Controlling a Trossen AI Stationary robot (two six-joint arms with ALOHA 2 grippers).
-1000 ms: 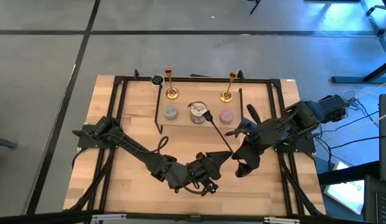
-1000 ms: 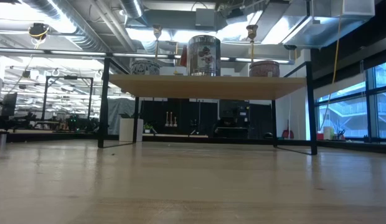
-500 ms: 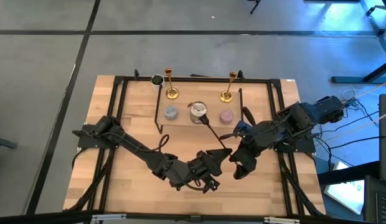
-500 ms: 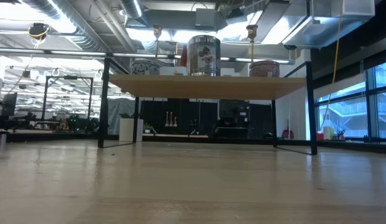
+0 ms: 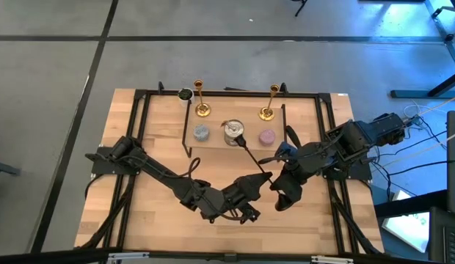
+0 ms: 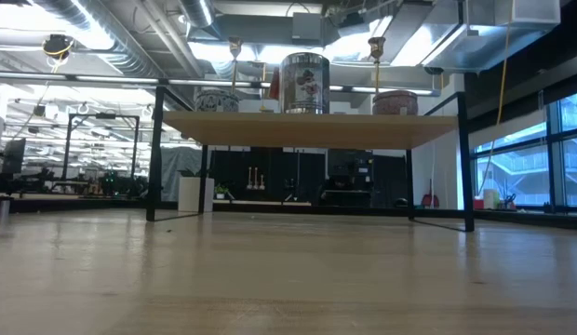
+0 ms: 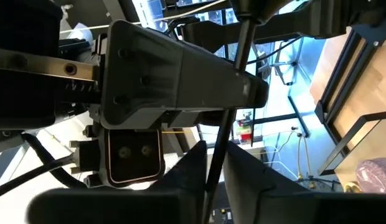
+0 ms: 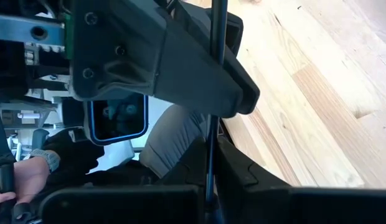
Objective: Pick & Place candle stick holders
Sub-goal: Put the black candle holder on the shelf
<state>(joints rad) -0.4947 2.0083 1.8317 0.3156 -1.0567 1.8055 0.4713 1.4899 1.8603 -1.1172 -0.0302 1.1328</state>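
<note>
From where I stand, nothing of the job is done yet. The left gripper [image 5: 257,185] sits high over the table [image 5: 161,213], its fingers pinched on a thin dark rod [image 5: 255,155] that slants away towards the tin [image 5: 233,133]. Well beyond it, on the raised shelf [image 5: 220,117], the left candle holder [image 5: 202,100] stands upright and untouched, base down, cup up, its long axis vertical. The right candle holder [image 5: 269,103] stands the same way, well apart from the right gripper [image 5: 280,189]. That gripper is just beside the left one, its fingers closed on the same rod. Both holders remain to be picked and placed.
</note>
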